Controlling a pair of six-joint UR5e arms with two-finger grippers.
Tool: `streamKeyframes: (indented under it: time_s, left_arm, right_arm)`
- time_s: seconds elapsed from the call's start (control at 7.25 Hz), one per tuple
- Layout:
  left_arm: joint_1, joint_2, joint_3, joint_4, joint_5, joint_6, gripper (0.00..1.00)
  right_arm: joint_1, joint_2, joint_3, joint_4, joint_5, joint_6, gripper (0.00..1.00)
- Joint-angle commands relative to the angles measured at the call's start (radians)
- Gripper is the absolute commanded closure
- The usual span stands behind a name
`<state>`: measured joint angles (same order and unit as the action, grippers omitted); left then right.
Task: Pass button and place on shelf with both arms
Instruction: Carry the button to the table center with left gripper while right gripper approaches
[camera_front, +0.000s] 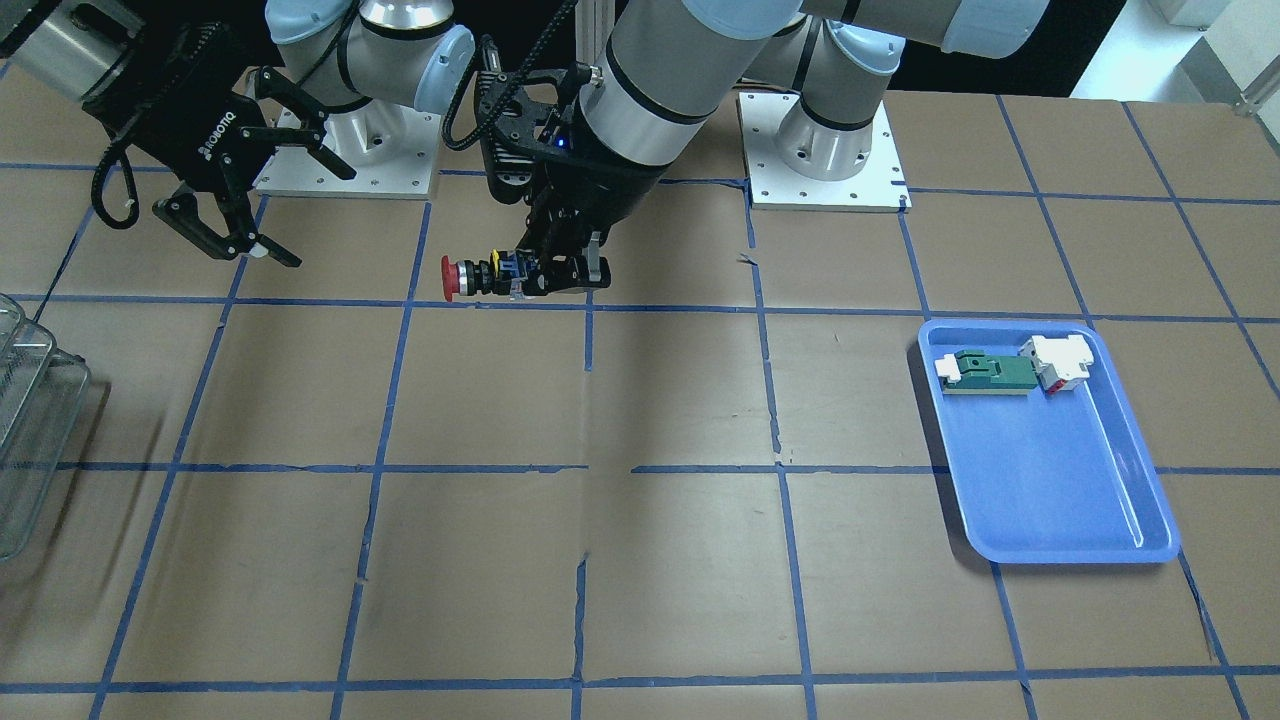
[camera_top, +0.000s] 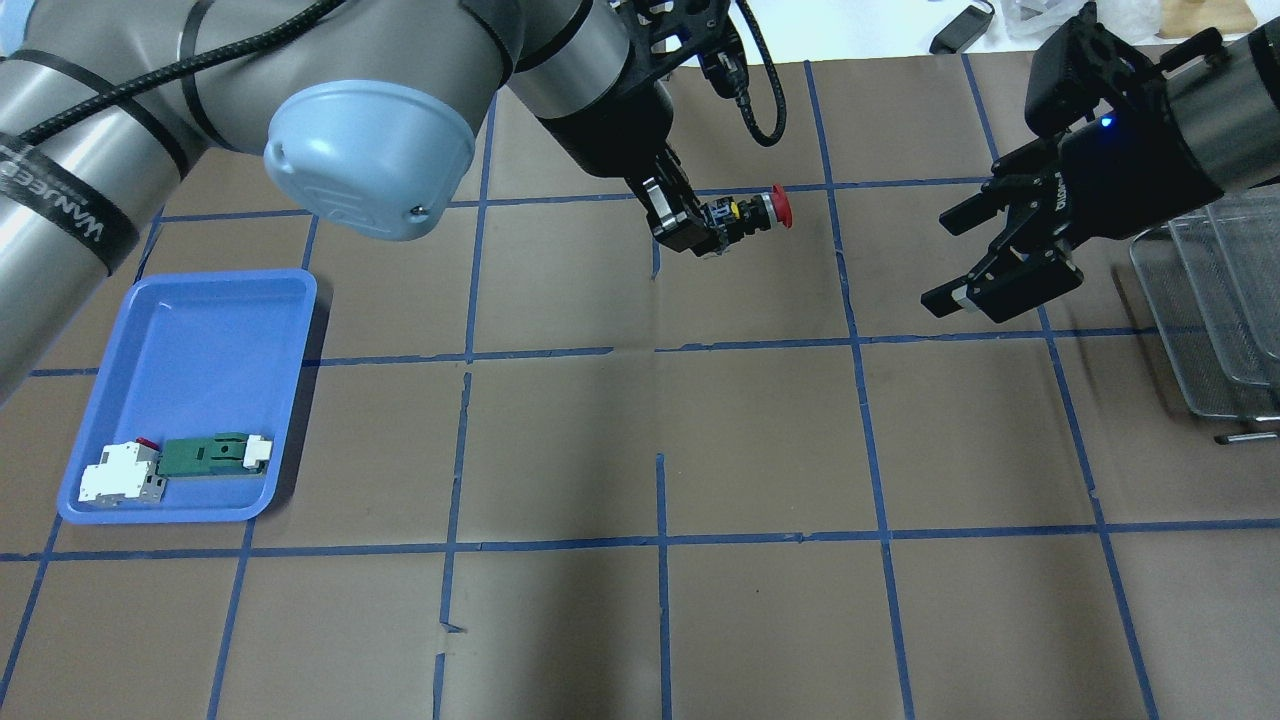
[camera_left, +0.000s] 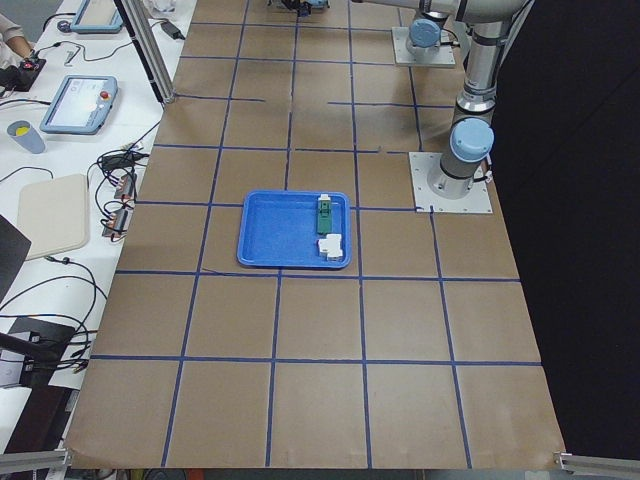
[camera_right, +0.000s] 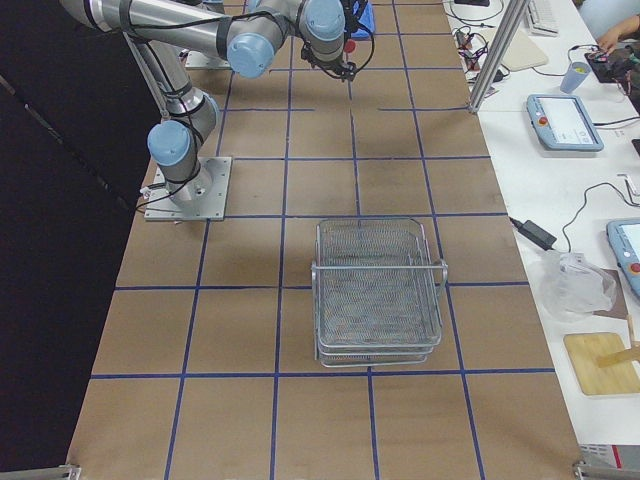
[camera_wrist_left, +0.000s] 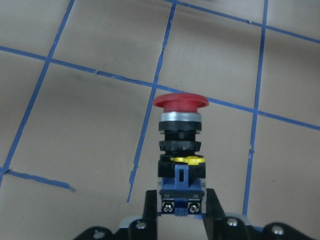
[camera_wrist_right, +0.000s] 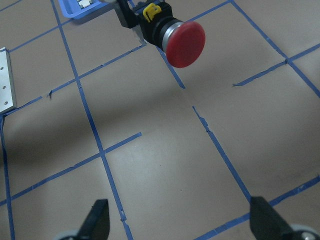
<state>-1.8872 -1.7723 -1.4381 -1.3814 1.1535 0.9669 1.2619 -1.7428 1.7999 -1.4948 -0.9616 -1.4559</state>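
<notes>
Left gripper (camera_wrist_left: 181, 209) clamps button (camera_wrist_left: 180, 130) by its blue base.

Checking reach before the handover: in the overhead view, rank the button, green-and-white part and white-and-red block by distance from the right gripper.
From the right gripper:
1. Button, held mid-table.
2. Green-and-white part, far left in the blue tray.
3. White-and-red block, just beyond it.

Button (camera_top: 752, 212) in left end effector (camera_top: 708, 233), between tray (camera_top: 200, 350) and shelf (camera_top: 1222, 300)
</notes>
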Motion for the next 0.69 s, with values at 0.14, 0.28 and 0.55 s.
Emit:
streamKeyframes:
  time_s: [0.14,0.28,0.55]
  left_arm:
    - [-0.003,0.005,-0.002,0.013,0.0,-0.02,1.0]
    - [-0.001,0.005,-0.002,0.013,-0.001,-0.02,1.0]
    - [-0.003,0.005,-0.001,0.013,-0.001,-0.02,1.0]
  right_arm:
    - [0.004,-0.007,0.001,-0.018,0.118,-0.049,0.0]
    - [0.004,0.002,-0.001,-0.021,0.118,-0.129,0.01]
    - [0.023,0.011,-0.002,-0.021,0.126,-0.202,0.02]
